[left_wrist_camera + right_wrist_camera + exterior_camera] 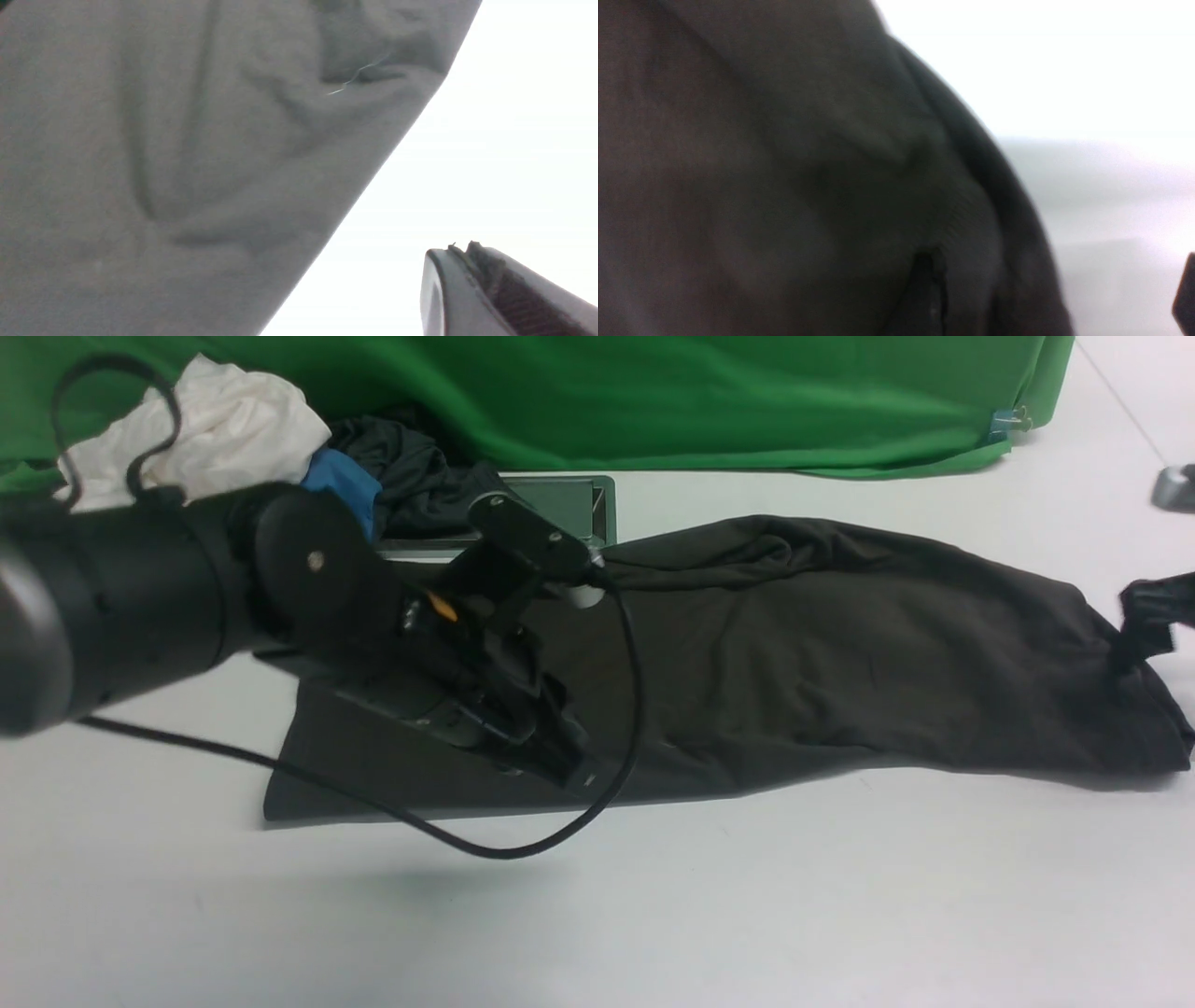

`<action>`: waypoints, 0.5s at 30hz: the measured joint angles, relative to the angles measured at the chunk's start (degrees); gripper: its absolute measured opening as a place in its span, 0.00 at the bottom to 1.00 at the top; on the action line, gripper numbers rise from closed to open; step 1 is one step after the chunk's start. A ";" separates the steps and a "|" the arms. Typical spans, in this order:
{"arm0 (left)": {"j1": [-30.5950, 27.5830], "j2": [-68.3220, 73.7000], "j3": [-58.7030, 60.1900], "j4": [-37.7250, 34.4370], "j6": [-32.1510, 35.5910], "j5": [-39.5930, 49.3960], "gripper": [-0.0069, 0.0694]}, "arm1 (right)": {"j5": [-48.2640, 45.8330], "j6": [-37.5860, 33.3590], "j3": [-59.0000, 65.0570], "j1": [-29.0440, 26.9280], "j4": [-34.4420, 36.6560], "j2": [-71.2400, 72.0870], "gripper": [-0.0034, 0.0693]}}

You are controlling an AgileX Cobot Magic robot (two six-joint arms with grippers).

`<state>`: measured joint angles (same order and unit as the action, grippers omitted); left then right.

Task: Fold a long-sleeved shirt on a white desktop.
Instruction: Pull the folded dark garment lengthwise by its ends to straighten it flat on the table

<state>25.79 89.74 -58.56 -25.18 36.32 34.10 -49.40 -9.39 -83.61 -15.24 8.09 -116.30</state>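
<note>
1. Your left gripper (551, 747) hangs low over the left part of the long-sleeved shirt (840, 653); its jaws look pressed together, and no cloth shows between them in the left wrist view, so it seems to carry nothing.
2. Your right gripper (1144, 625) is at the far right end of the shirt, touching or nearly touching the cloth; its jaws are wide apart.
3. The shirt lies on the white desktop (653, 915) as a long dark strip, running from left to right; it looks folded lengthwise already, with a straight edge at the left and a bunched, rounded end at the right.
4. The cloth looks soft, floppy and light; it will sag and wrinkle when you lift it, and it may slide on the smooth top.
5. Pinch it near a corner or a folded edge, through all the layers, one gripper at each side, so it does not droop.
6. Behind it sit a pile of other clothes (243, 429), a green cloth (700, 392) and a metal hatch (569, 504); stay away from them.
</note>
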 joint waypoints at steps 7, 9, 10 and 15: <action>-0.05 -0.60 1.22 0.39 0.00 -2.49 0.16 | 7.72 -0.06 0.06 3.98 0.54 -2.96 1.00; -0.05 -0.72 1.22 0.87 0.00 -2.49 0.16 | 8.30 -0.23 -0.06 4.19 0.36 -3.84 1.00; -0.05 -0.72 1.22 1.14 0.00 -2.32 0.16 | 8.49 -0.33 -0.06 4.19 0.31 -3.98 1.00; -0.05 -0.72 1.22 1.30 0.00 -1.99 0.16 | 8.68 -0.33 -0.13 4.19 -0.78 -4.27 1.00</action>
<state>25.74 89.03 -57.34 -23.88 36.32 32.12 -40.72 -9.72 -83.75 -11.04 7.31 -120.56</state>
